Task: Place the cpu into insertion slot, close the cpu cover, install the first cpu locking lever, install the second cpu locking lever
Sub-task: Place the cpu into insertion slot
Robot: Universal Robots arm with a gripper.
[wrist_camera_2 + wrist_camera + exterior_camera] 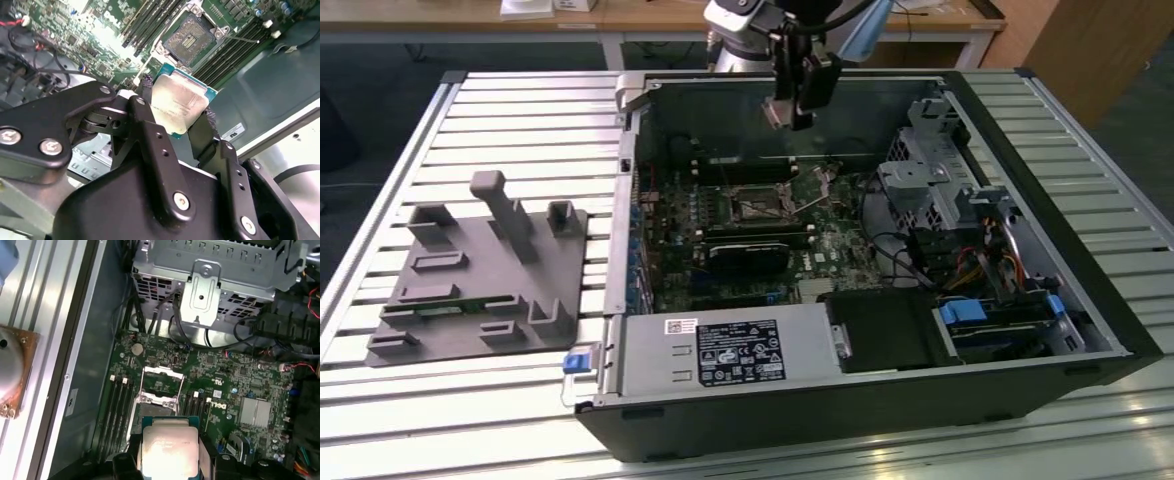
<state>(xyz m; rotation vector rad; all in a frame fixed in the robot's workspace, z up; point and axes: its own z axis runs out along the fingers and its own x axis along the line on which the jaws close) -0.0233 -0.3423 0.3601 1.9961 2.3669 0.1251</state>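
My gripper [795,116] hangs above the motherboard inside the open computer case, toward its far wall. In both wrist views it is shut on the cpu [179,106], a flat silver-grey square pinched by its edges between the black fingers [207,122]. The cpu [169,447] hovers clear of the board, just off to one side of the insertion slot [192,39], whose dark square is uncovered. The silvery cpu cover [161,374] is swung open toward the drive cage. A thin locking lever [246,37] sticks out beside the slot. In the exterior view the slot [750,205] lies nearer the camera than the gripper and below it.
A metal drive cage [200,270] and loose cables crowd one end of the case. Long memory slots [230,55] flank the socket. A black card [750,252] and the power supply [720,352] lie nearer the camera. A grey foam fixture [480,270] sits on the slatted table at the exterior view's left.
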